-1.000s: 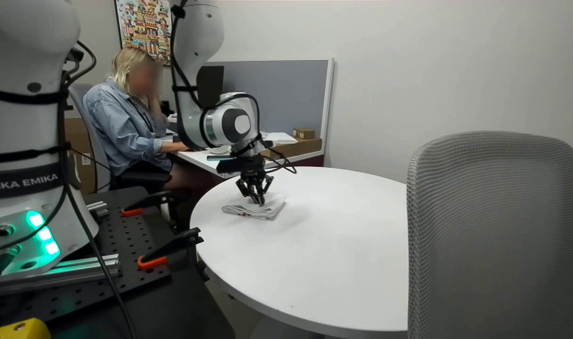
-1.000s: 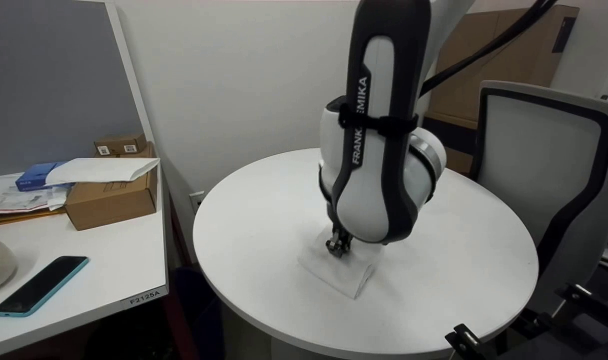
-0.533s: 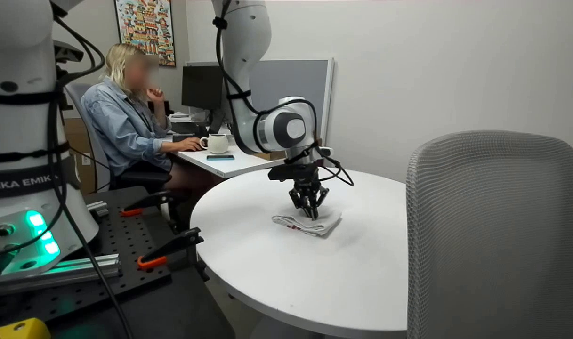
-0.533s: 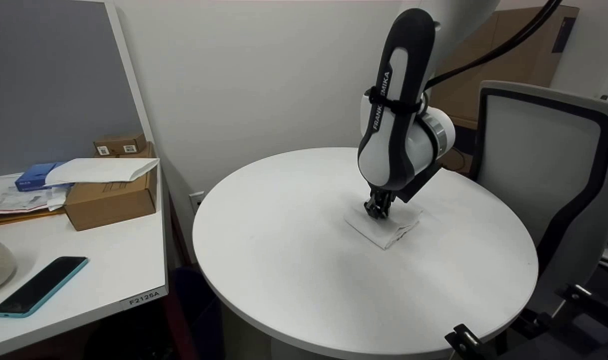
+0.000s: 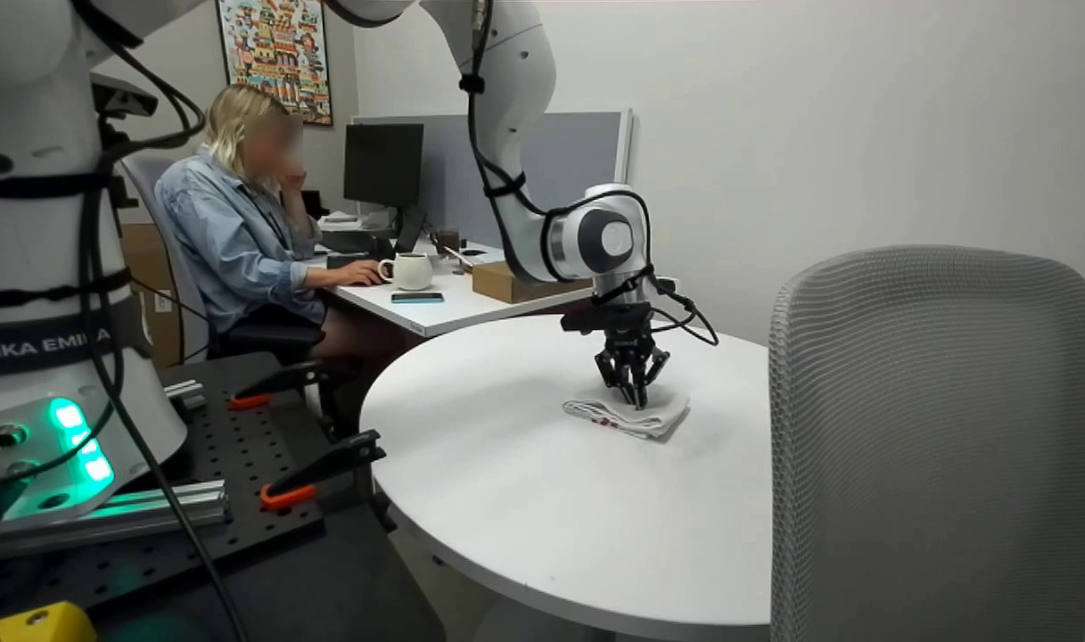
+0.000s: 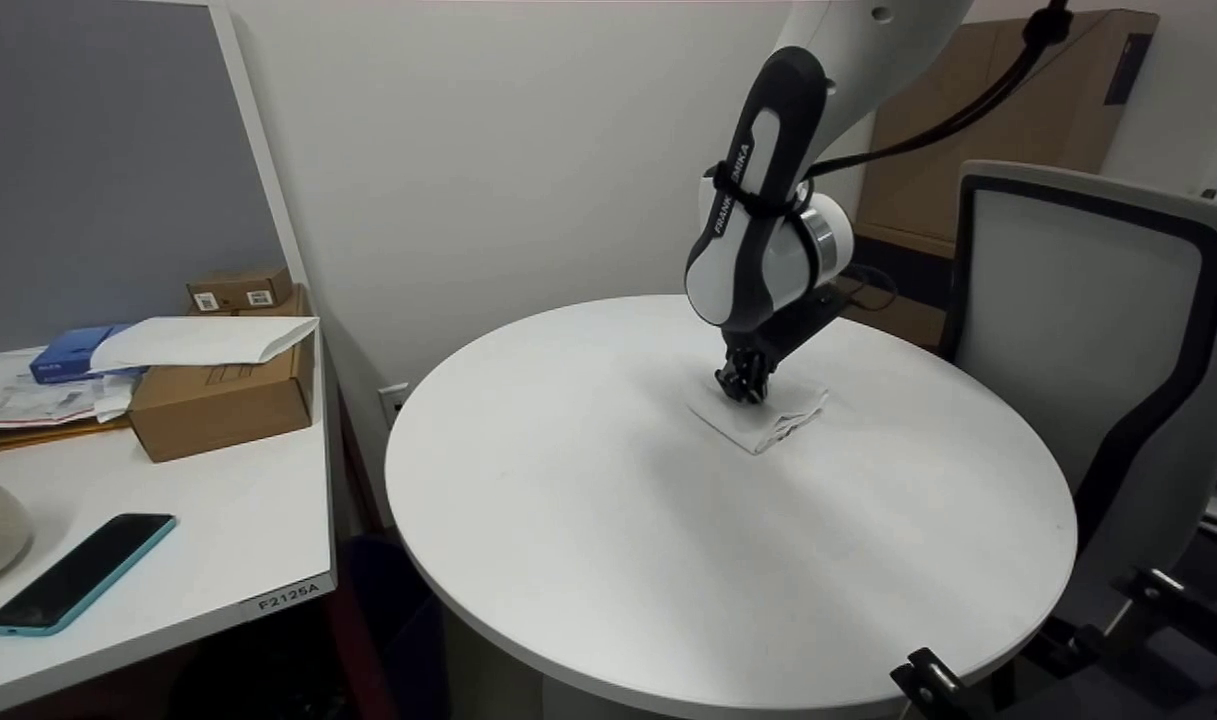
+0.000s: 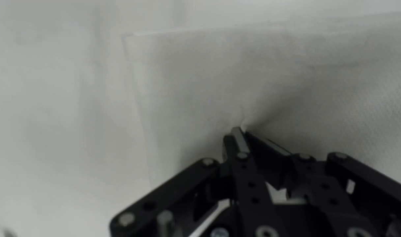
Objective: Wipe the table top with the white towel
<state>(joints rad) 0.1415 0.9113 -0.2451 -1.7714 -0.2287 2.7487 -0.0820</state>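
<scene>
The white towel (image 5: 660, 423) is a folded, slightly rumpled cloth lying flat on the round white table top (image 5: 506, 499). It also shows in an exterior view (image 6: 758, 432), on the far half of the table top (image 6: 558, 520). My gripper (image 5: 636, 406) points down onto the towel's middle. In the wrist view my gripper (image 7: 243, 130) has its fingertips together on a small pinched fold, with creases running out from it. The towel (image 7: 193, 82) fills the right and middle of that view, its corner at upper left. The cloth between the fingertips is mostly hidden.
A grey mesh chair (image 5: 939, 446) stands at the table's edge, also in an exterior view (image 6: 1078, 330). A desk (image 6: 218, 540) with boxes (image 6: 228, 400) and a phone (image 6: 80, 572) is close by. A person (image 5: 234, 214) sits at the desk. Clamps (image 5: 319, 468) stand by the robot's base.
My gripper has slid the towel across the table top, rightward in both exterior views overall. In the last half second it moved farther up the picture in both. The grip has not visibly changed.
</scene>
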